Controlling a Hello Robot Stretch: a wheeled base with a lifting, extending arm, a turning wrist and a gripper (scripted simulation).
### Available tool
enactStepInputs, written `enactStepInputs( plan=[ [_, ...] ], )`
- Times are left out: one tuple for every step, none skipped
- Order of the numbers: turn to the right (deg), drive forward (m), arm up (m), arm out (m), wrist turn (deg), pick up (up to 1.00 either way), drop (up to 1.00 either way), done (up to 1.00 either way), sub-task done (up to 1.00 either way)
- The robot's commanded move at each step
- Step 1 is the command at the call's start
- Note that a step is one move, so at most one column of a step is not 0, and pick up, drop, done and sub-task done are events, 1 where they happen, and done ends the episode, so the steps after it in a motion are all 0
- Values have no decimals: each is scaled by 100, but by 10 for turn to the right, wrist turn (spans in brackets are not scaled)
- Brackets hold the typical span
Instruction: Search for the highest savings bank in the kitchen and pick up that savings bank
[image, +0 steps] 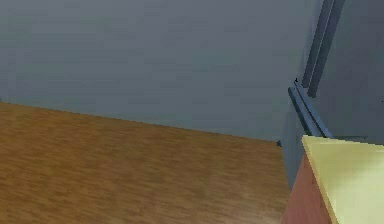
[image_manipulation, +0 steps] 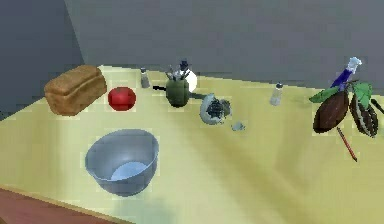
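Mostly the arm side view is taken up by a pale yellow tabletop (image_manipulation: 270, 170), which runs from the lower edge up to a grey-blue wall across the top. In the forward view a corner of the same yellow top (image: 350, 175) sits at the lower right, with a wooden floor (image: 120, 170) over the lower left and a blue-grey wall (image: 150, 60) above it.

On the table, a blue-grey bowl (image_manipulation: 122, 160) stands lower left of centre. A brown bread loaf (image_manipulation: 76, 89) lies at the upper left. A dark-leaved plant (image_manipulation: 345, 108) spreads at the right edge, with a blue-topped bottle (image_manipulation: 350, 68) just above it. Near the top centre stands a dark green vessel (image_manipulation: 178, 90) with a white rounded thing (image_manipulation: 190, 80) just behind it. A red round fruit (image_manipulation: 122, 98) lies between the loaf and the vessel. A grey speckled lump (image_manipulation: 213, 108) sits right of the vessel; whether it is the savings bank cannot be told. One small shaker (image_manipulation: 145, 77) stands above the fruit, another (image_manipulation: 276, 96) right of the lump, and a tiny grey bit (image_manipulation: 238, 126) lies just below the lump.

As for the gripper, its state cannot be told
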Motion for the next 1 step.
enactStepInputs(
  plan=[
    [0,0,50,0,0,0,0,0,0]
  ],
)
